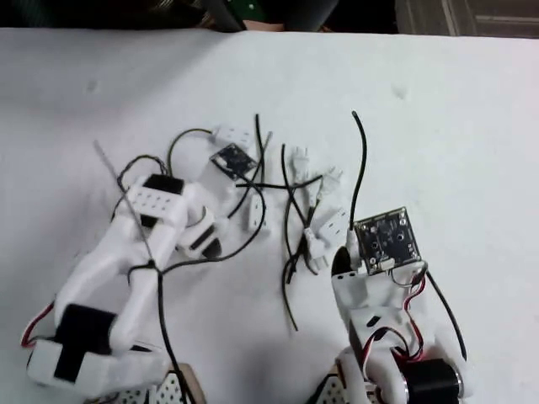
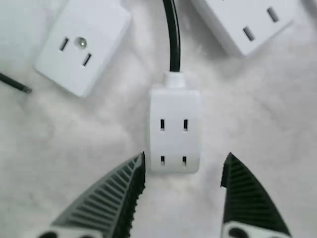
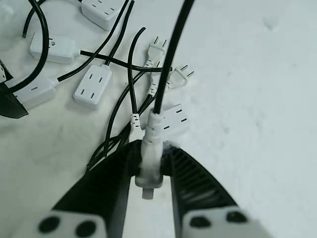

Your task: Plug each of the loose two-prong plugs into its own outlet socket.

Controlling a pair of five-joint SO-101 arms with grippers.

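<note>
On the white table: one plug gripped, one socket framed

On the white table point(image 1: 438, 101), between our two arms, we have each gripper set on its own half of the job. Our right gripper point(image 3: 151, 148) is clamped on a white plug point(image 3: 148, 158), fingers pressing the moulded body from both sides while its black cord point(image 3: 172, 54) rises away. Gripping the body rather than the cord makes sense to us, since it should keep the prongs from swinging as they meet a slot. We cannot be sure which way those prongs face. A small stub shows at the near end of the body, but the fingers hide most of it. Just beyond the grip lies a small socket point(image 3: 176, 119). Farther off, two loose plugs point(image 3: 157, 47) rest near each other with prongs bare.

Our left gripper point(image 2: 185, 158) stands spread wide, with a two-outlet socket point(image 2: 175, 130) lying flat between its fingertips, slots facing up. One finger point(image 2: 124, 193) stops just short of the socket's corner and the other sits just apart from it. We read this as bracing: closing there would pin the socket so it cannot slide when a plug is pushed in. By our judgement no plug is seated yet, so the work is at its start.
</note>
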